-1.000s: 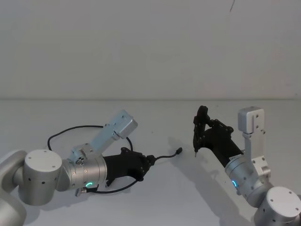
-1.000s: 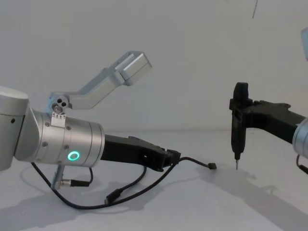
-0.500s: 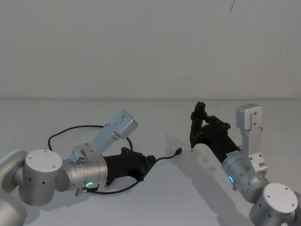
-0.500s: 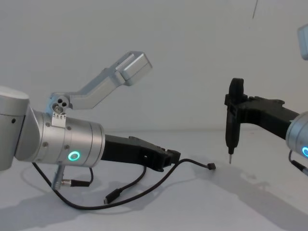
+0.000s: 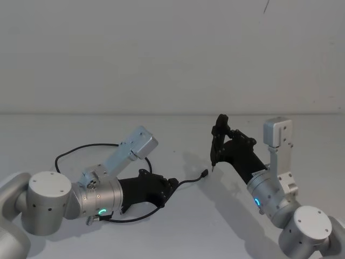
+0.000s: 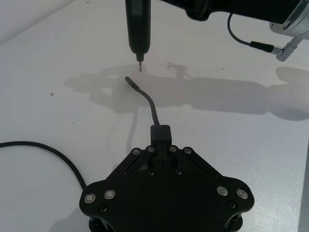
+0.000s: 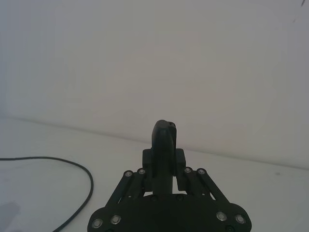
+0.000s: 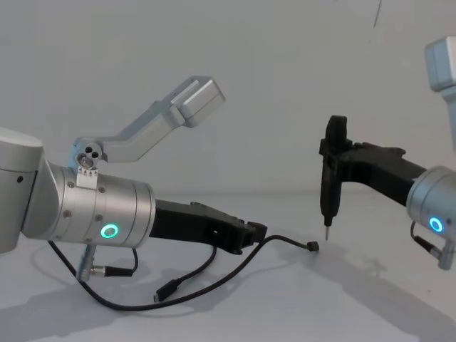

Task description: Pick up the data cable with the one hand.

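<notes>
The data cable (image 5: 81,147) is a thin black cord looping on the white table behind my left arm. My left gripper (image 5: 170,184), the flat black hand, is shut on the data cable (image 6: 148,102) a short way from one plug (image 8: 311,246). That plug sticks out ahead of the fingertips, low over the table. The other plug (image 8: 162,293) lies on the table under the left arm. My right gripper (image 8: 343,153) is shut on an upright black bar (image 8: 330,178). Its metal pin tip (image 6: 140,69) hovers just beyond the free plug (image 6: 130,80).
A short black lead with a silver plug (image 8: 107,271) hangs under the left wrist. A similar lead (image 6: 263,47) hangs from the right wrist. The white table (image 5: 178,232) meets a plain white wall behind. A stretch of cord (image 7: 79,169) curves on the table to the left of the right gripper.
My right arm has swung left, bringing the pin-tipped bar closer to the cable's free plug. The left gripper and the cable have stayed put.
</notes>
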